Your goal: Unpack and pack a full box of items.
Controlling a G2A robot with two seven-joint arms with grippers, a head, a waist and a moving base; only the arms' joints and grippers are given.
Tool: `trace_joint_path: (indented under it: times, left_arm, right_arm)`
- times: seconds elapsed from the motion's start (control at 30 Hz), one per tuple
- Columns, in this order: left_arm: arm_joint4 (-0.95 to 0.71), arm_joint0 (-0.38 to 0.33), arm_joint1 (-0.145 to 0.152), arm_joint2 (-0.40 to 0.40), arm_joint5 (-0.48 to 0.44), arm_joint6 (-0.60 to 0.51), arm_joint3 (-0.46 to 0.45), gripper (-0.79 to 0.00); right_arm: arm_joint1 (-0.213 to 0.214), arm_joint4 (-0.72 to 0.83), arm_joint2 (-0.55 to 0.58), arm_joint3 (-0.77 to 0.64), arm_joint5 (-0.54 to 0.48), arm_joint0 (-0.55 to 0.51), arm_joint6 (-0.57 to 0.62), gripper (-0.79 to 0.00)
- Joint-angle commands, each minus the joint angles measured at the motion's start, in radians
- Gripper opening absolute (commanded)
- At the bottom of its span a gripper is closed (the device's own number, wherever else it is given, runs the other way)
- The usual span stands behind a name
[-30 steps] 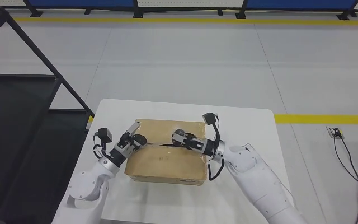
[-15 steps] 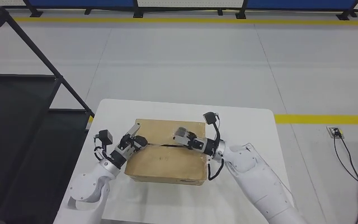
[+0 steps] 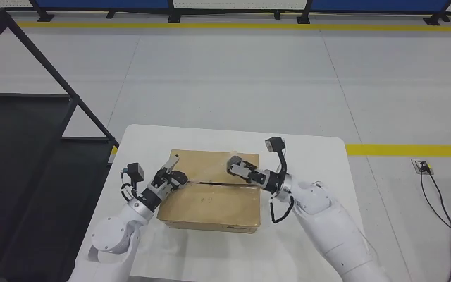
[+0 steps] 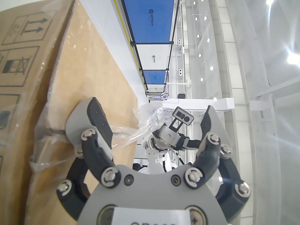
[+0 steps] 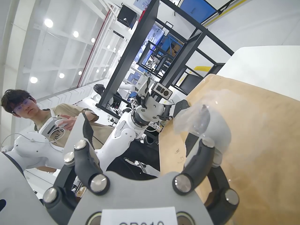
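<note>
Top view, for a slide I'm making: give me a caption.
Left gripper and right gripper, both open, at the box's top seam on the table.

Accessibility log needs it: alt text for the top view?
A brown cardboard box sits on a white table. The left gripper and right gripper, both open, are over its top seam, one on each side of its middle.
</note>
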Motion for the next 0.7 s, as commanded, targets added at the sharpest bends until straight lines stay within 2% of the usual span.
trace_joint_path:
  times: [0.0,0.53,0.67]
  left_arm:
    - [0.0,-0.003,0.0,0.003,0.001,-0.001,0.002,0.0]
    - [-0.008,-0.016,0.002,0.016,-0.001,0.007,0.012,0.0]
    - [-0.004,-0.019,0.002,0.021,-0.001,0.008,0.013,0.0]
  right_arm:
    - [0.0,0.051,0.008,0.013,-0.009,0.004,0.017,0.0]
    - [0.008,0.325,0.055,0.141,-0.041,0.066,0.238,0.0]
    - [0.015,0.384,0.069,0.144,-0.007,0.075,0.272,0.0]
